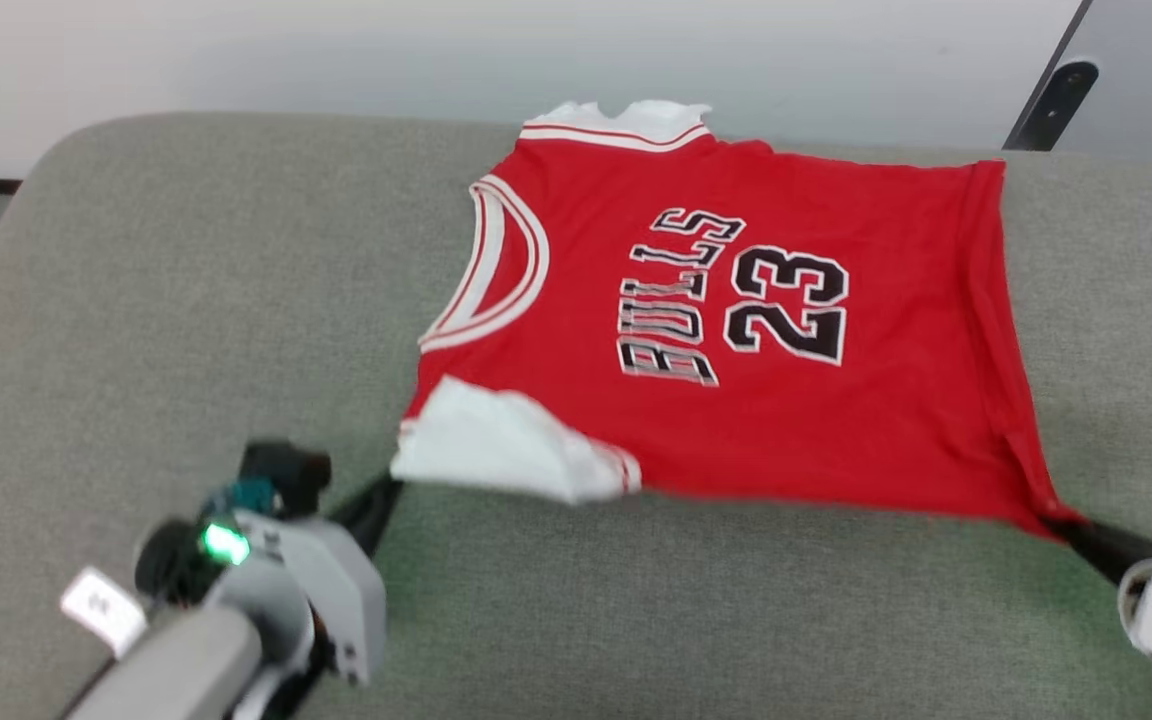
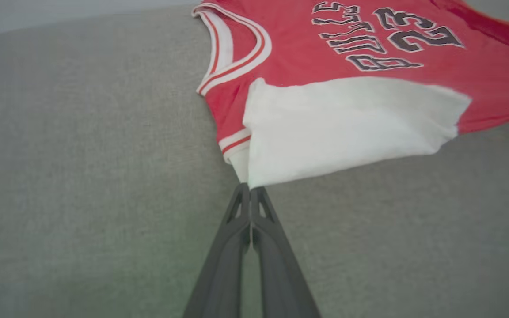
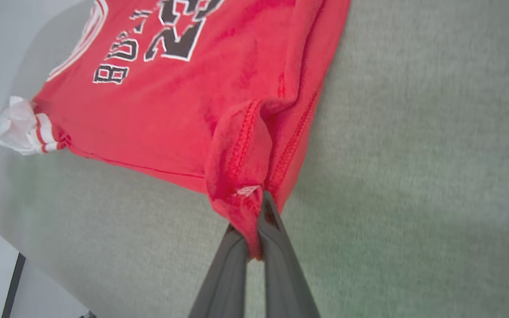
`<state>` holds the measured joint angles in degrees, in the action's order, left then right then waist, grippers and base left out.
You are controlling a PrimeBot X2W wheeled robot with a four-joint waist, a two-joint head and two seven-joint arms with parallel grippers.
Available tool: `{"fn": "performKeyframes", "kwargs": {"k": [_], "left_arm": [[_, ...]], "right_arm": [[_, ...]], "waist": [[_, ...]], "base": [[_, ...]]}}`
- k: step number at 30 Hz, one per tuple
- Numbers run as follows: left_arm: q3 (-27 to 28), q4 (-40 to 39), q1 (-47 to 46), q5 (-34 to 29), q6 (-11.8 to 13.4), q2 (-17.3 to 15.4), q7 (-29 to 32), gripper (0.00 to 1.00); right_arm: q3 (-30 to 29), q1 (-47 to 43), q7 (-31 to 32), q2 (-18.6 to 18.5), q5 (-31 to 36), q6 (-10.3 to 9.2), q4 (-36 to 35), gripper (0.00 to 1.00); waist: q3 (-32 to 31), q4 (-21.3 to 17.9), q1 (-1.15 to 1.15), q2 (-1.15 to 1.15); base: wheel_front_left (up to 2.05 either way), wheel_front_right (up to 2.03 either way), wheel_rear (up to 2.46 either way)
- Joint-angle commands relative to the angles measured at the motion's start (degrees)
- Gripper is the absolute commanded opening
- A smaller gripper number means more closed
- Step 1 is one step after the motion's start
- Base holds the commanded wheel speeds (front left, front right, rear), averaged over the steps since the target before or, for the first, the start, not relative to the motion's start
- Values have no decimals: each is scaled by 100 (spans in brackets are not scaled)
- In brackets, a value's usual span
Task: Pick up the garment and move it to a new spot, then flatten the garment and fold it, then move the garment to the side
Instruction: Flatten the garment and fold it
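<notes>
Pinching the near edge of the red short-sleeved sports jersey (image 1: pixel 736 430) at two corners, both claws are clamped tight on cloth. The left gripper (image 1: pixel 388 492), its two dark fingers pressed together, holds the tip of the near white sleeve (image 1: pixel 496 450). The right gripper (image 1: pixel 1071 525) bites the red hem corner (image 3: pixel 245 194). Beyond them the jersey lies spread on the grey fabric-covered cushion (image 1: pixel 136 300), black-and-white lettering and number facing up, neckline towards the robot's left. The far white sleeve (image 1: pixel 626 120) reaches the cushion's back edge, with a pale wall (image 1: pixel 336 50) behind.
</notes>
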<state>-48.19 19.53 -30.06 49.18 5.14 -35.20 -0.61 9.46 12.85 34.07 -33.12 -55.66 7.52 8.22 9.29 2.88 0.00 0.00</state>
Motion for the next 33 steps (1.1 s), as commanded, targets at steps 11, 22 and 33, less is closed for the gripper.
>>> {"fn": "performKeyframes", "kwargs": {"k": [11, 22, 33], "left_arm": [[-37, -2579, 1845, 452, 1433, -692, 425, 0], [450, -3477, 1633, 409, 1789, -1544, 658, 0], [577, -3107, -377, 116, 1028, -1595, 1742, 0]], "right_arm": [[-876, -1525, 1150, 248, 90, -5, -1183, 0], [-1862, -1241, 1584, 615, 860, -6, -1540, 0], [-1551, 613, 2224, 777, 1648, -6, -1023, 0]], "waist": [[346, 46, 0, 0], [645, -35, 0, 0], [1087, -238, 0, 0]], "base": [[0, 0, 0], [0, 0, 0], [0, 0, 0]]}}
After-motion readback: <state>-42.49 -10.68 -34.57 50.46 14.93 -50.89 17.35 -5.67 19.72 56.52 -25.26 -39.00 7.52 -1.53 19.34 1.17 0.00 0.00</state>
